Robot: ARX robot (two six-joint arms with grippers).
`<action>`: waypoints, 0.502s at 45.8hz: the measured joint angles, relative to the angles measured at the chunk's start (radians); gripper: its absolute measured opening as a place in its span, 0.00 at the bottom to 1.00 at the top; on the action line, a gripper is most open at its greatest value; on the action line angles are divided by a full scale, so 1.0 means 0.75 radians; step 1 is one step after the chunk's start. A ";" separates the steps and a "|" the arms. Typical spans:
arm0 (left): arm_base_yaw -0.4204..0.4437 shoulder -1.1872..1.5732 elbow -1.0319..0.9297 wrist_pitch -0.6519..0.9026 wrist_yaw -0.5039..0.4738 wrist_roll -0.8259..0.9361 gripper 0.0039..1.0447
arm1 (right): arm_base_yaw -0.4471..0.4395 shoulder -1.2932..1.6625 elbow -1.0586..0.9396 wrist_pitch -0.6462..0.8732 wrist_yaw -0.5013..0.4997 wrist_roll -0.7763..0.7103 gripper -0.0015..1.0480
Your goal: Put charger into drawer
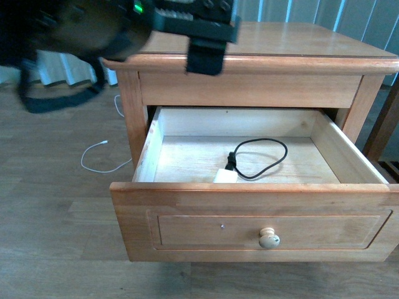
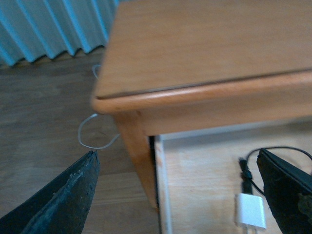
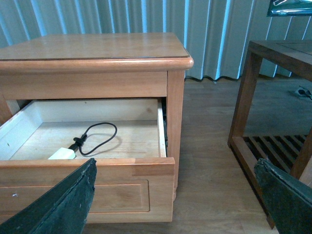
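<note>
While pulled open, holds charger (image 1: 226,175) near front wall of drawer (image 1: 206,202), with left gripper (image 2: 176,152) and right gripper (image 3: 175,162) spread, empty.

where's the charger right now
In the front view the charger lies inside the open drawer, right at its front, slightly left of the knob.

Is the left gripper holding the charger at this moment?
No, the charger lies on the drawer floor, clear of the open left gripper.

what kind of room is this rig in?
Probably a home-style room, maybe a bedroom: a wooden nightstand with its drawer pulled open, pleated curtains behind it, and a wood-look floor.
</note>
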 joint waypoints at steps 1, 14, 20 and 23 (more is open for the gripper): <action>0.007 -0.041 -0.023 0.001 -0.013 0.005 0.94 | 0.000 0.000 0.000 0.000 0.000 0.000 0.92; 0.030 -0.629 -0.319 -0.090 -0.209 0.034 0.94 | 0.000 0.000 0.000 0.000 0.000 0.000 0.92; -0.062 -0.916 -0.456 -0.229 -0.385 -0.006 0.94 | 0.000 0.000 0.000 0.000 0.000 0.000 0.92; -0.134 -1.073 -0.512 -0.311 -0.512 -0.032 0.94 | 0.000 0.000 0.000 0.000 0.000 0.000 0.92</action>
